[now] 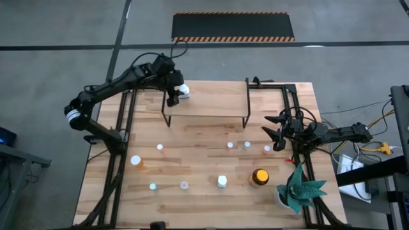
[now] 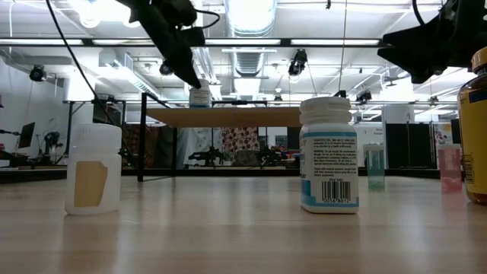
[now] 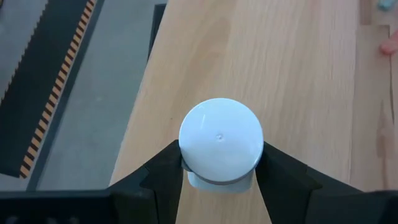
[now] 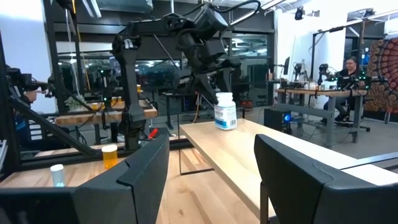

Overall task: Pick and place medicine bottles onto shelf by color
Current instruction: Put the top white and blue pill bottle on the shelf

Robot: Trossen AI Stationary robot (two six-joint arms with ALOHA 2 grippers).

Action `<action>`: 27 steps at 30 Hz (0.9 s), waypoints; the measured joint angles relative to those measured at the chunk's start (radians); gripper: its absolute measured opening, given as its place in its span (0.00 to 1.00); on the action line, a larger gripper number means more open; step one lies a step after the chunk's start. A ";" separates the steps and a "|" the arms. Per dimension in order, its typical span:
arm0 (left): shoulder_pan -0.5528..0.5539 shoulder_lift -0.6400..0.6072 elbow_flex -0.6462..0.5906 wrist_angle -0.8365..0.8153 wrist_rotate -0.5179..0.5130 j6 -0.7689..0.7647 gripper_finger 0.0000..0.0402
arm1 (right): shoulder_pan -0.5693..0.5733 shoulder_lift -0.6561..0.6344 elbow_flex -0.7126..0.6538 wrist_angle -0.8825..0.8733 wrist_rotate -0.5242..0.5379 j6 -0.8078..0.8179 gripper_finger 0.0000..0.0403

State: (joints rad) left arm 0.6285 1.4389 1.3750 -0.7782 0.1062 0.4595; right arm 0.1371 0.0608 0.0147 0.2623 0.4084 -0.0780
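Dark, near-black left tool (image 3: 221,180), clamped on a white bottle (image 3: 221,142) with a plain white cap. Pale light-wood shelf (image 1: 211,102) on thin black legs. Light wooden tabletop (image 1: 204,166) in blond planks. Amber bottle (image 1: 259,177) with a yellow top. White bottle (image 2: 329,154) with a white-and-blue label and black barcode. Green spiky plant (image 1: 299,188). Black floor mat (image 1: 233,26) edged in orange-and-black stripes. Grey floor (image 1: 57,45).

Shelf (image 1: 211,107) top is left bare except at its left end, where a white bottle (image 1: 183,91) is clamped by the left end effector (image 1: 177,93). Table (image 1: 198,191) front is dotted with well-spaced small bottles (image 1: 222,181); passage at the right front corner is blocked by an amber bottle (image 1: 259,177) and green plant (image 1: 299,190).
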 joint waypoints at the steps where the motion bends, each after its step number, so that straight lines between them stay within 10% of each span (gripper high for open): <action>1: 0.000 0.000 0.000 0.000 0.000 0.000 0.40 | 0.000 0.000 0.000 -0.001 0.000 0.000 0.56; 16: 0.000 -0.005 0.000 -0.001 -0.007 0.000 0.41 | 0.000 0.000 0.000 -0.003 0.000 0.000 0.56; 27: 0.000 -0.004 -0.007 -0.003 -0.053 0.022 0.60 | 0.000 0.000 0.000 -0.003 0.000 0.000 0.56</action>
State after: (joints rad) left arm 0.6285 1.4353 1.3678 -0.7816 0.0535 0.4816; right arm 0.1371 0.0608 0.0147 0.2592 0.4082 -0.0784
